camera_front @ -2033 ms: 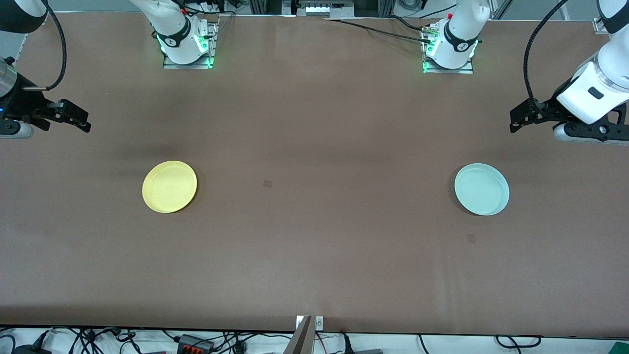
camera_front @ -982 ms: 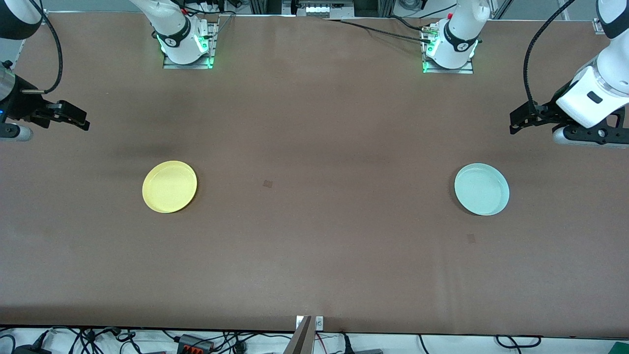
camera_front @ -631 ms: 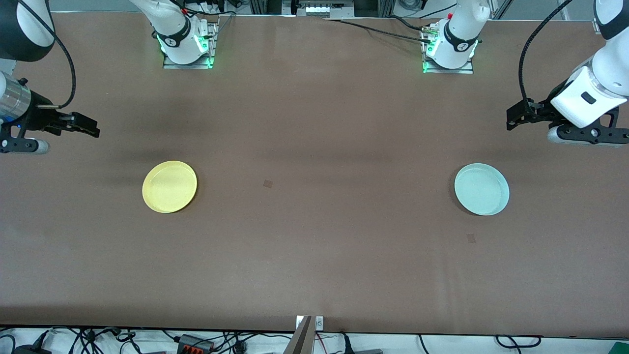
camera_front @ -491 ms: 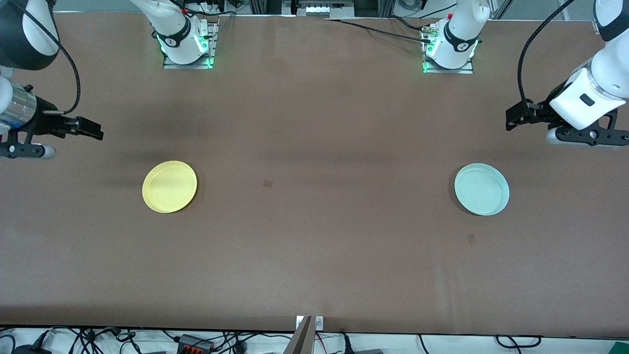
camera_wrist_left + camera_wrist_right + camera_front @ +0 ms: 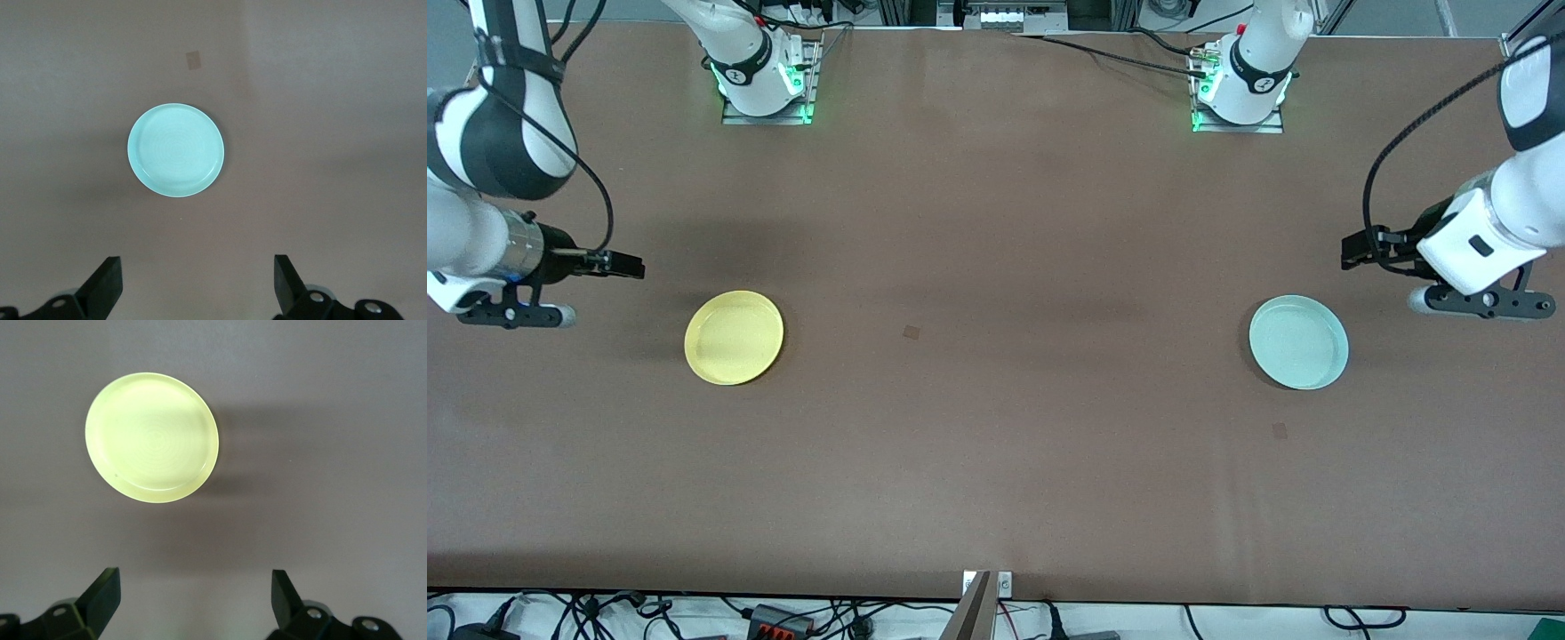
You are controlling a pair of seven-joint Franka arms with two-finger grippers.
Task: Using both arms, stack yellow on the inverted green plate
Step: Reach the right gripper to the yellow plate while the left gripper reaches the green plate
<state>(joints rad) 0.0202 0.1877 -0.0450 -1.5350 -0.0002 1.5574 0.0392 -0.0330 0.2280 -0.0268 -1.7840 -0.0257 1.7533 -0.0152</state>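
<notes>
**Both plates rim-up and untouched, both grippers spread wide and empty**

Table [image 5: 996,498]: brown surface. Nearest the front camera is bare table, with one small dark square patch [image 5: 1280,431] toward the left arm's end, a little nearer the camera than the green plate.

Yellow plate [image 5: 734,337]: lies flat on the table toward the right arm's end, hollow side up, low rim visible all round. Nothing touches it. In the right wrist view the same plate [image 5: 152,437] shows faint concentric rings in its floor.

Green plate [image 5: 1298,342]: pale mint, lies flat toward the left arm's end, roughly as far from the camera as the yellow one and well apart from it. It sits rim-up, not inverted. The left wrist view shows it [image 5: 176,149] whole and clear of any finger. A second small dark patch [image 5: 911,332] lies between the two plates, closer to the yellow one.

Right gripper [image 5: 624,266]: over bare table near the yellow plate, at the right arm's end, not over the plate itself. Jaws released, nothing between them; both fingers [image 5: 100,592] stand wide apart in its wrist view.

Left gripper [image 5: 1356,250]: over bare table near the green plate, at the left arm's end. Jaws likewise released and empty, fingers [image 5: 105,283] wide apart.

Arm bases [image 5: 765,84] stand farthest from the camera, green lights on
</notes>
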